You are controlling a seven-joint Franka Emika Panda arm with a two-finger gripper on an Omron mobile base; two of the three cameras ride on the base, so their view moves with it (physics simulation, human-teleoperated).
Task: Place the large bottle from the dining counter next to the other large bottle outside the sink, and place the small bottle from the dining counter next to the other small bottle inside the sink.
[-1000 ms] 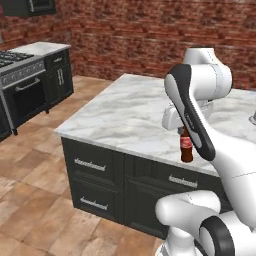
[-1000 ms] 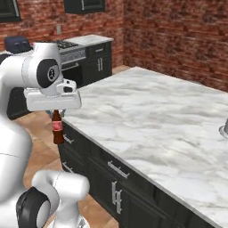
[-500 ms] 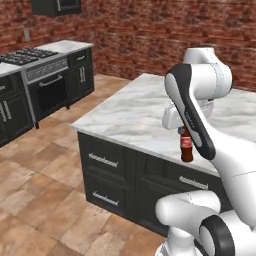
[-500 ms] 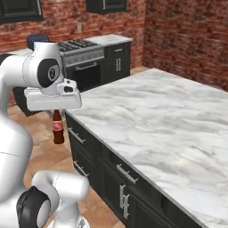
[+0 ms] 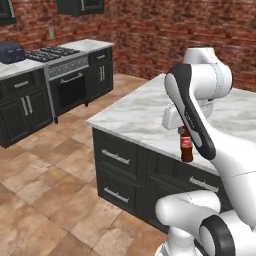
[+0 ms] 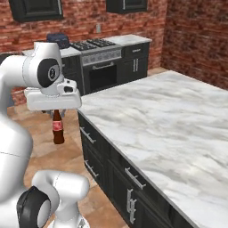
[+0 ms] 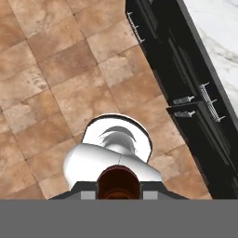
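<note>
Beside the dining counter (image 5: pixel 135 112), in the left base view, the gripper (image 5: pixel 183 128) hangs off the slab's near edge, clenched on the neck of the small bottle (image 5: pixel 186 145). That bottle stands upright in the air, its red label facing the camera, in front of the slab's pale top and edge. Left of the counter, across the tiled floor (image 5: pixel 45 180), a stove (image 5: pixel 65 75) sits against the brick wall.

From the right base view, the gripper (image 6: pixel 56 110) grasps the bottle (image 6: pixel 57 128) by its neck just left of the counter's (image 6: pixel 151 120) near corner, over the floor (image 6: pixel 40 147). The bottle hangs upright, clear of the slab and of the cabinets' (image 6: pixel 102 160) silver handles. Behind the counter, the stove (image 6: pixel 100 58) stands along the wall.

Seen along the hand, the bottle's brown top (image 7: pixel 118 183) sits between the fingertips (image 7: pixel 87 193), which close on it. Floor tiles (image 7: pixel 56 69) lie below, with the counter's cabinets (image 7: pixel 186 93) at the right.
</note>
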